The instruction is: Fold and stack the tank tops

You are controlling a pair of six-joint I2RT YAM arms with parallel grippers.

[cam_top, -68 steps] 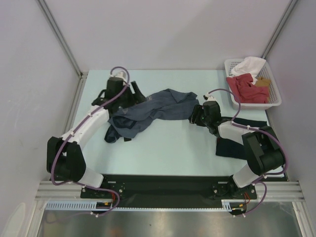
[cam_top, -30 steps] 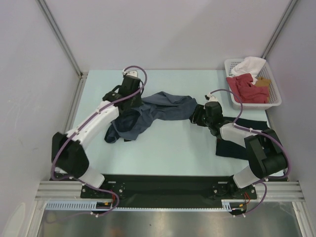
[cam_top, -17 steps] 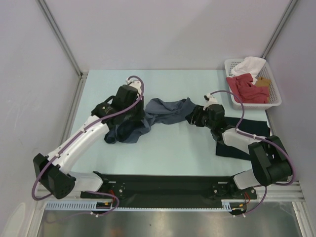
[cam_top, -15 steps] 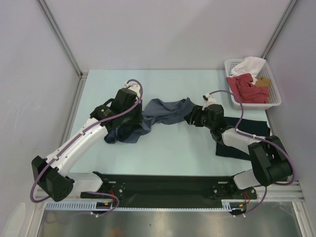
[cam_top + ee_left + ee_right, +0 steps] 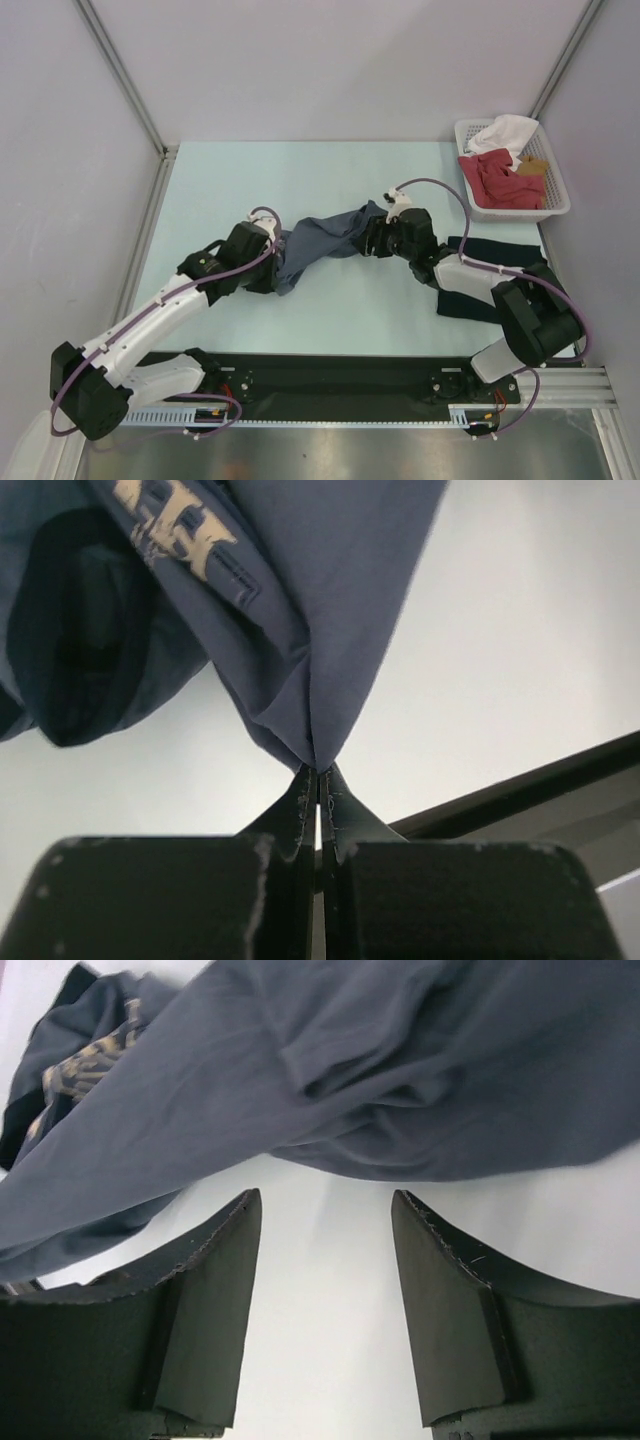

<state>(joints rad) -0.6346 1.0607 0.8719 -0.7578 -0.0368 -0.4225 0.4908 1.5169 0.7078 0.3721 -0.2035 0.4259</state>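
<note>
**Top view:** two tank tops on one pale-green surface (image 5: 330, 170), white walls around. The slate-blue top (image 5: 325, 240) stretches between two claws; the navy top (image 5: 470, 300) lies under the right arm. Earlier, the left claw (image 5: 272, 263) stood farther back.

**Left wrist:** the left claw (image 5: 318, 798) pinches a slate-blue fold.

**Right wrist:** the right claw (image 5: 325, 1260) is spread, with cloth just beyond its tips.

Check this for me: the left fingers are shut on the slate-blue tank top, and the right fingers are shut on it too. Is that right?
Partly. The left fingers are shut on the slate-blue tank top, but the right fingers stand open, gripping nothing; the right wrist view shows it.
</note>
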